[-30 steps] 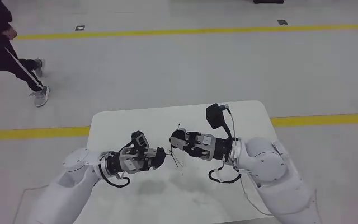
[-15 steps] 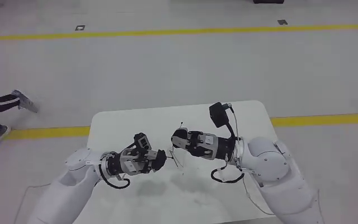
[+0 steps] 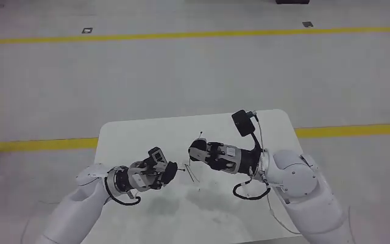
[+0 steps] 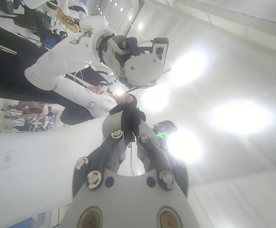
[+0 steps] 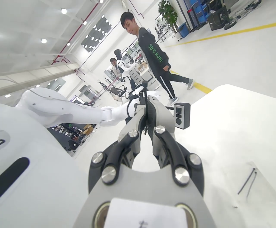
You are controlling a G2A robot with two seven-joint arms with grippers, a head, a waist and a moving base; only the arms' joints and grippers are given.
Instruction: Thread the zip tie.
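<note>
Grey workshop floor [image 3: 183, 73] crossed by yellow painted lines [image 3: 201, 33] surrounds the white, round-cornered table [image 3: 134, 131] at which the two-armed robot works. Above the table's middle, the left gripper [image 4: 129, 121] has its pale fingers [image 4: 113, 124] pressed together on a thin black strand [image 4: 131, 157] that runs back between them toward the wrist (a zip tie by its look, though the dark pads hide the pinched part). Facing it and just apart, the right gripper [image 5: 145, 114] is clamped tight on a thin black plastic zip tie [image 5: 145, 92]. The tie stands up past the fingertips and ends in a small square head. From above, its tip points away from the robot toward the table's far edge. Whether the two grippers grasp one tie or two cannot be told.

Compared with a second ago, the right arm has edged slightly toward its own side of the table, the tie's tip moving with it. The left gripper has hardly shifted.

On the tabletop near the right arm, two loose black zip ties [image 5: 248, 183] lie side by side, meeting at one end, on what looks like a clear flat sheet [image 5: 264, 170]. Beyond the table, the right wrist view takes in a bright hall with white ceiling beams and a potted green plant [image 5: 169, 10].
</note>
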